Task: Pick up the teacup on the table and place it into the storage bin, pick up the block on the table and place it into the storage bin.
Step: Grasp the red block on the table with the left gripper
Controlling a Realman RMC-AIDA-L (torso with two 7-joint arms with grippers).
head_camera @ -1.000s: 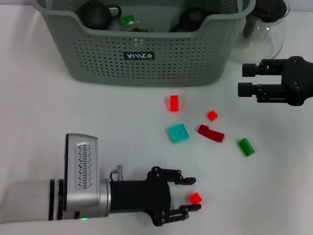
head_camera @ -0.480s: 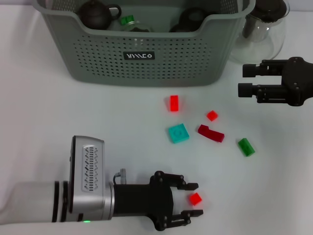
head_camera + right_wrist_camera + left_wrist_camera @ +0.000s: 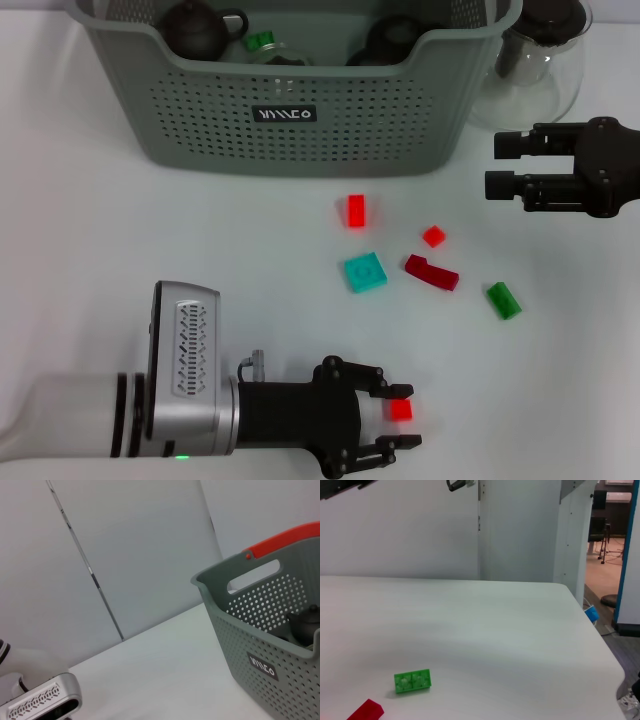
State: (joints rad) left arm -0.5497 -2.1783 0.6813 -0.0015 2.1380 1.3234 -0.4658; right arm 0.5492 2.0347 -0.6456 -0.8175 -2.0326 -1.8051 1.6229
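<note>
At six o'clock on the white desk [image 3: 90,230], the left gripper [image 3: 402,416], jaws released around the small red plastic block [image 3: 401,409], could nudge it askew by clenching off-centre, while the right gripper [image 3: 505,165] idles with jaws parted at three o'clock.

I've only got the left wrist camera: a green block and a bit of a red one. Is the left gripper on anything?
Observer: Not gripping. The head view shows the left gripper open, with its fingers either side of a small red block.
Operator: Where's the storage bin?
Observer: The storage bin stands at the far side, beyond the teal block.
Operator: And the right gripper?
Observer: The right gripper is open and empty, beside the glass pitcher.
</note>
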